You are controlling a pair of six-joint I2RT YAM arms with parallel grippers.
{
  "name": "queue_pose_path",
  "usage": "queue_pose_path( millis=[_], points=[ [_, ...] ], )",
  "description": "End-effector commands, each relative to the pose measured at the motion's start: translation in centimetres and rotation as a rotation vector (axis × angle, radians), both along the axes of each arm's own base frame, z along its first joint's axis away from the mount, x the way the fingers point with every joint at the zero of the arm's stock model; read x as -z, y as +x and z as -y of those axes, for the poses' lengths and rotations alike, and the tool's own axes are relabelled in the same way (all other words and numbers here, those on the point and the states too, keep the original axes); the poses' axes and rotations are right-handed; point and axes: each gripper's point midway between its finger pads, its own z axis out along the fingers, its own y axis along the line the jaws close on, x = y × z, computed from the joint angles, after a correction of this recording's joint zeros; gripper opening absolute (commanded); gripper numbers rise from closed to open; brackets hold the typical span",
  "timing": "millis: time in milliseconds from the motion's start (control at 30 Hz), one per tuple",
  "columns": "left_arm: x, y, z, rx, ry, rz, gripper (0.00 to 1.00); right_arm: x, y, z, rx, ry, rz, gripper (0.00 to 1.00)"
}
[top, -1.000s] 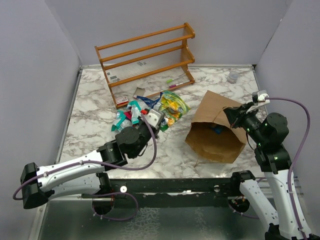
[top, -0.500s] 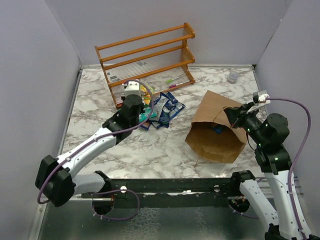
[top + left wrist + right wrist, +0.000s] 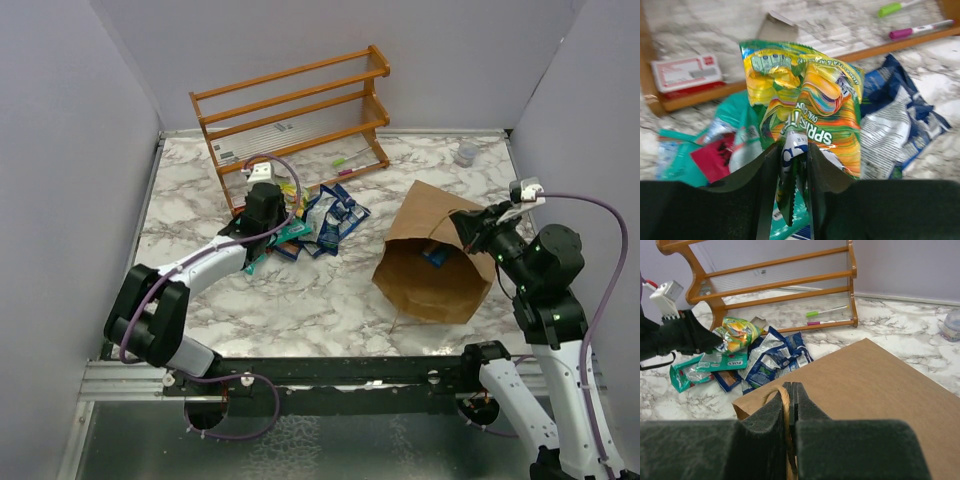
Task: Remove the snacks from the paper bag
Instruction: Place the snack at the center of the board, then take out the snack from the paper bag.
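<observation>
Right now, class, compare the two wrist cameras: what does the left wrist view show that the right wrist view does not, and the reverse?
Only the left wrist view: a red-and-white card against the bottom rail of the wooden shelf, and exactly how the left gripper clamps the crumpled edge of a yellow-and-green packet. Only the right wrist view: the paper bag, its loop handle pinched in the right gripper, and a small clear container. Both: that packet, the blue-and-white packets, teal packets, two markers, the shelf.
</observation>
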Motion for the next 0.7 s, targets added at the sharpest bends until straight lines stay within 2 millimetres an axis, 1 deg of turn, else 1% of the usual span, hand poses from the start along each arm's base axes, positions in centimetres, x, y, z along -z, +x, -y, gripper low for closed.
queue_pose_path(
  millis=[0,33,67,133,233,333,367,533,667],
  points=[
    [-0.1,-0.6,3.0,0.116,-0.157,0.046,0.4,-2.0,-0.1,0.1,0.004,-0.004,0.04,0.02],
    [0.1,-0.9,2.8,0.11,-0.153,0.036,0.46,-2.1,-0.1,0.2,0.008,-0.002,0.051,0.02],
    [0.2,-1.2,2.7,0.109,-0.15,0.027,0.49,-2.1,-0.2,0.3,0.015,-0.004,0.055,0.02],
    [-0.6,-1.7,2.7,0.125,-0.165,0.036,0.54,-1.7,-0.3,0.5,0.024,-0.009,0.053,0.02],
    [-2.6,-2.8,3.2,0.167,-0.221,0.081,0.62,-1.2,-0.3,0.5,0.025,-0.008,0.047,0.02],
    [-5.5,-3.8,3.6,0.215,-0.263,0.138,0.74,-1.4,-0.2,0.2,0.01,-0.004,0.053,0.02],
    [-6.5,-4.1,3.6,0.225,-0.268,0.155,0.77,-1.4,-0.2,0.2,0.011,-0.003,0.052,0.02],
    [-10.3,-5.3,3.2,0.257,-0.282,0.228,0.81,-1.4,-0.3,0.2,0.01,0.001,0.056,0.02],
    [-12.2,-6.2,3.6,0.303,-0.313,0.271,0.84,-1.4,-0.4,0.1,0.005,0.005,0.065,0.02]
  ],
)
